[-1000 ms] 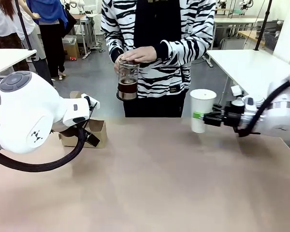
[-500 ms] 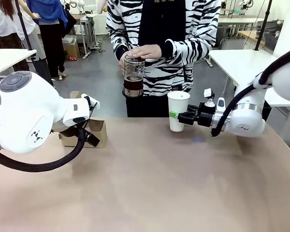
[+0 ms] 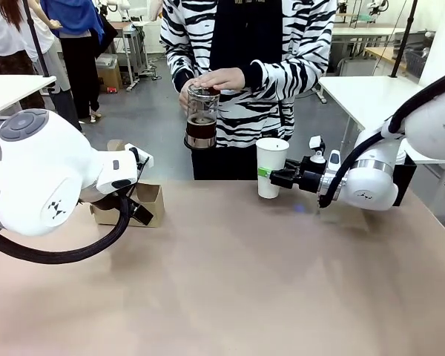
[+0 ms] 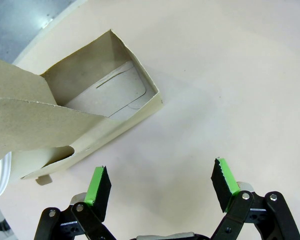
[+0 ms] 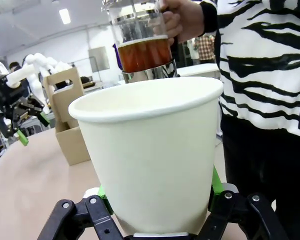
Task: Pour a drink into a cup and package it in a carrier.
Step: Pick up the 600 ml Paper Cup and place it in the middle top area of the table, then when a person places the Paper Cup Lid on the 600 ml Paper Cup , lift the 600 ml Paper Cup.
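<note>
Front view, counts first: two white arms, two grippers, one carrier, one glass jug, one cup, one person at the far side. Far left, the left arm's big joint blocks part of the carrier (image 3: 151, 200), which sits on the table (image 3: 230, 289) near its far edge. Left gripper (image 3: 139, 211) hangs just beside the carrier, jaws wide apart and holding nothing. Left wrist view has the green pads (image 4: 99, 183) over bare tabletop, with one open slot of the carrier just ahead. Centre: the person holds the glass jug (image 3: 199, 119) off the table, a hand (image 3: 219, 78) over its lid, the amber drink (image 3: 200, 133) filling its lower part. Just right and lower, apart from the jug, the cup (image 3: 271, 165) stands upright, clamped at its lower half by the right gripper (image 3: 276, 176); whether its base touches the table I cannot tell
</note>
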Controlling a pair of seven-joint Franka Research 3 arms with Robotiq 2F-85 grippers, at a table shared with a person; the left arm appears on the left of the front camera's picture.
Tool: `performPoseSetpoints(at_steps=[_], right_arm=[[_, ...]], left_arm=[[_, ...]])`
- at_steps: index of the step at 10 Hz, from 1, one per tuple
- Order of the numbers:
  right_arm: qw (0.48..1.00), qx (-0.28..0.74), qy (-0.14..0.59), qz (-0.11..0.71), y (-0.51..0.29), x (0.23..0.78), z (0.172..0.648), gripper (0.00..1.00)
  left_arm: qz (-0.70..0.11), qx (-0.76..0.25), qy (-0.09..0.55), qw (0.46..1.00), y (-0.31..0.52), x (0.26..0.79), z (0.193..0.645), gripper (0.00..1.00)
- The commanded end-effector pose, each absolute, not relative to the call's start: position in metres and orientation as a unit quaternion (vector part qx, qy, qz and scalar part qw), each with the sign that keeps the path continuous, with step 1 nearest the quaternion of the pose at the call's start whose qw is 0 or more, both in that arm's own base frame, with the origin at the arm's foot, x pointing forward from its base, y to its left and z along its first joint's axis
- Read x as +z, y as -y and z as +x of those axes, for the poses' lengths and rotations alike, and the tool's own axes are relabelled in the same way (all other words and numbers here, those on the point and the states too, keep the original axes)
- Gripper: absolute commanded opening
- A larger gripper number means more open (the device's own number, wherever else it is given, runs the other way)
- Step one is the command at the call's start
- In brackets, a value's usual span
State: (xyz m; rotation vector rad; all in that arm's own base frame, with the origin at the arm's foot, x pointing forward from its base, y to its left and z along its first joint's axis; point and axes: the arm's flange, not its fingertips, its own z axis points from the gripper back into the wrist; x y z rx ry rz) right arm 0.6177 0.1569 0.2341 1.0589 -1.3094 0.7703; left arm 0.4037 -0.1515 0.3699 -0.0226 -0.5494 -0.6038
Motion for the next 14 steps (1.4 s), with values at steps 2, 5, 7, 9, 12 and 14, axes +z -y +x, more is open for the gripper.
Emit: performPoseSetpoints(at_steps=[2,5,7,9,12,14], right_arm=[[0.599,0.337,0.567,0.454,-0.1583,0.2355,0.6148,0.80],[0.599,0.337,0.567,0.454,-0.1583,0.2355,0.6148,0.80],[0.599,0.337,0.567,0.454,-0.1583,0.2355,0.6148,0.80],[0.599,0.337,0.567,0.454,-0.1583,0.2355,0.6148,0.80],[0.599,0.337,0.567,0.454,-0.1583,0.2355,0.6148,0.80],[0.599,0.337,0.567,0.454,-0.1583,0.2355,0.6148,0.80]], left_arm=[[-0.012,-0.294,0.268,0.918,0.1515,0.3703,0.4034,1.00],[-0.012,-0.294,0.268,0.918,0.1515,0.3703,0.4034,1.00],[-0.012,-0.294,0.268,0.918,0.1515,0.3703,0.4034,1.00],[-0.012,-0.294,0.268,0.918,0.1515,0.3703,0.4034,1.00],[-0.012,-0.294,0.268,0.918,0.1515,0.3703,0.4034,1.00],[-0.012,-0.294,0.268,0.918,0.1515,0.3703,0.4034,1.00]])
